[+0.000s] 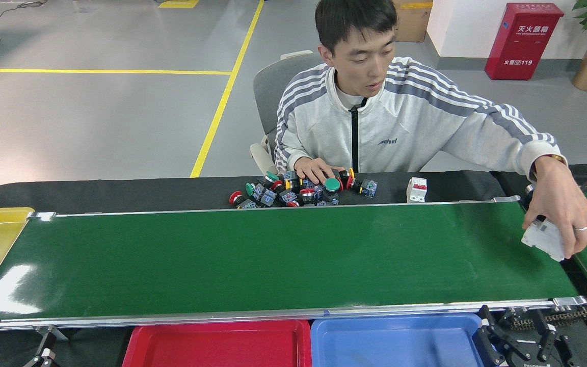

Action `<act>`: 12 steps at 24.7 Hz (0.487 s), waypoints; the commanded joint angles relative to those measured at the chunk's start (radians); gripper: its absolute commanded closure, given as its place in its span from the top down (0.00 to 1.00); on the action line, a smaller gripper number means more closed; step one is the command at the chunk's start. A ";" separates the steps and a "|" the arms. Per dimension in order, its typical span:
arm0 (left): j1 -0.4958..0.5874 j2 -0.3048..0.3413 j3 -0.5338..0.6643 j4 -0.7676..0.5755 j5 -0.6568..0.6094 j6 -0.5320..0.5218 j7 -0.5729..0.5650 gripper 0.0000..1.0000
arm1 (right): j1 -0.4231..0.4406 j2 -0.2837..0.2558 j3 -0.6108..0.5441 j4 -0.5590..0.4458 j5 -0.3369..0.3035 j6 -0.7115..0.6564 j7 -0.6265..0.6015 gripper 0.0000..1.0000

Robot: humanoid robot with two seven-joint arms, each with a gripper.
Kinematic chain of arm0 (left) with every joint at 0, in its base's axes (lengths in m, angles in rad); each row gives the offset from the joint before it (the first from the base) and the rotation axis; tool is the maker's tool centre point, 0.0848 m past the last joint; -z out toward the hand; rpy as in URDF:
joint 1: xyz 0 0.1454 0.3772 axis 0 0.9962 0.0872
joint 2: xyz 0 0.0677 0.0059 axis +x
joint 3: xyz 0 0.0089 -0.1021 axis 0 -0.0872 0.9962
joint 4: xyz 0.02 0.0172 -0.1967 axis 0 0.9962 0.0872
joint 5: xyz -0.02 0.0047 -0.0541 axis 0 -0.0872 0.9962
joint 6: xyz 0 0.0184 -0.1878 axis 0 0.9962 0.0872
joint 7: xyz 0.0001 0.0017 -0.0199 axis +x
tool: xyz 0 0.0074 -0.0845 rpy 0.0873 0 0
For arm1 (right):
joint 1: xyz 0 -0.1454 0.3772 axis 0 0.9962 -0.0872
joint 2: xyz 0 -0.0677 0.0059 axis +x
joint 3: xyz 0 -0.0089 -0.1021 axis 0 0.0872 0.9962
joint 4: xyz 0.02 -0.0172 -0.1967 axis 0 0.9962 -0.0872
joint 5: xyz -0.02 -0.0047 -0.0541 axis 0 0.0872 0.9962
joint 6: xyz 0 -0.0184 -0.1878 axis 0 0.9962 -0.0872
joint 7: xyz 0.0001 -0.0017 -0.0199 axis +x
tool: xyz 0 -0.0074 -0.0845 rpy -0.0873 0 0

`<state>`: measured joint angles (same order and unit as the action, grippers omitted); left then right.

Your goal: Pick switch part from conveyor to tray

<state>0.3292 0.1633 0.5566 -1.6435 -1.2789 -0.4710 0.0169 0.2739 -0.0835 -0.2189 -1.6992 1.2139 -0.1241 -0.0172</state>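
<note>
Person's hand (561, 216) curled around a white switch part (545, 239), held above the right end of the conveyor (273, 255), red tray (217, 344) along its near edge

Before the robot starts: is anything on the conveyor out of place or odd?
Nothing spilled or damaged. The conveyor carries no part; a person's hand holds a white part over its right end. The red tray is empty.

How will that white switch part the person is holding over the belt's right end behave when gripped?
The white switch part looks like rigid moulded plastic, so probably stiff. It seems boxy with flat faces, so unlikely to roll. Held easily in one hand, it is probably light.
</note>
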 commanded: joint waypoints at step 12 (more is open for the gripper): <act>-0.001 0.009 -0.007 -0.015 0.006 -0.011 0.009 1.00 | -0.010 -0.012 -0.005 -0.010 0.003 -0.005 -0.003 0.98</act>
<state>0.3293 0.1639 0.5468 -1.6469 -1.2770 -0.4795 0.0176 0.2697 -0.0841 -0.2189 -1.6985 1.2158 -0.1266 -0.0169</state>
